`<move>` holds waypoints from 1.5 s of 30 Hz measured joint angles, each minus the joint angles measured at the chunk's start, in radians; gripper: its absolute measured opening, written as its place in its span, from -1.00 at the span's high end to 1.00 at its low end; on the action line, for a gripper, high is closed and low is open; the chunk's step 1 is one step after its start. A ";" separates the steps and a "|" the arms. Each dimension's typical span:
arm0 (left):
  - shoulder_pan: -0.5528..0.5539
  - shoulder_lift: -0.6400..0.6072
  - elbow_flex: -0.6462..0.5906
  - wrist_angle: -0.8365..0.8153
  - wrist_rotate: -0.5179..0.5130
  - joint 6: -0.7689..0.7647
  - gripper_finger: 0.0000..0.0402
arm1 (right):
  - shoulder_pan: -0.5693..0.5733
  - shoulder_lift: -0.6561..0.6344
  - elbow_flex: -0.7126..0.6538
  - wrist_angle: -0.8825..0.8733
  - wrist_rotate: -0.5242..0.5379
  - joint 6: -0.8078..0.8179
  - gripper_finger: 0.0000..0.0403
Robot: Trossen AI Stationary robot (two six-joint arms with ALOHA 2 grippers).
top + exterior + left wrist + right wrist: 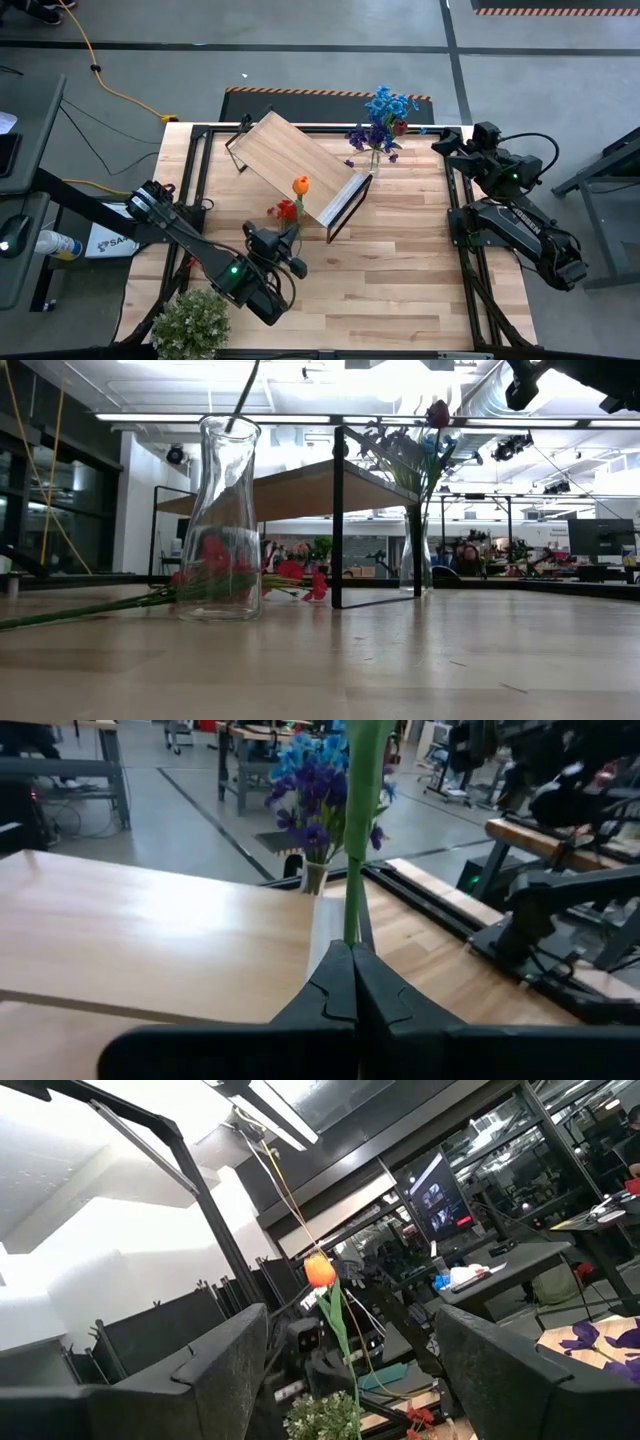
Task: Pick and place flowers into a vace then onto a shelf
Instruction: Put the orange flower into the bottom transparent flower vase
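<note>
My left gripper (pixel 353 982) is shut on the green stalk of an orange flower (pixel 300 185), near the table's front left (pixel 285 250). The bloom (pixel 318 1270) stands high above the fingers. A clear glass vase (pixel 222 520) stands upright on the table, and a thin stalk (pixel 243 395) slants down into its mouth. Red flowers (pixel 285 210) lie flat on the table behind it (pixel 295 572). The shelf (pixel 300 165) stands on its black legs at the far middle. My right gripper (pixel 350 1380) is open at the far right (pixel 455 143), holding nothing. My left gripper pinches the orange flower's green stalk (pixel 351 925) between its two fingertips. The fingers come in about level and lie across the stalk. The stalk rises upright above them, with the bloom clear of the table. The part below the fingers is hidden in the wrist view.
A second vase with blue and purple flowers (pixel 380 128) stands on the table by the shelf's far right corner (pixel 415 550). A bushy pale-green clump (pixel 190 322) sits at the front left corner. Bare planks (pixel 400 290) lie at the front right.
</note>
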 joint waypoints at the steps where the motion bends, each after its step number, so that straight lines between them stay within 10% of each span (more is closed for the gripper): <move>1: 0.004 0.009 0.000 -0.002 0.002 -0.007 0.90 | 0.000 0.000 0.000 0.000 0.000 0.000 -0.39; 45: 0.012 0.090 0.001 -0.024 0.169 -0.160 0.73 | 0.000 0.000 0.000 -0.002 -0.005 0.001 -0.39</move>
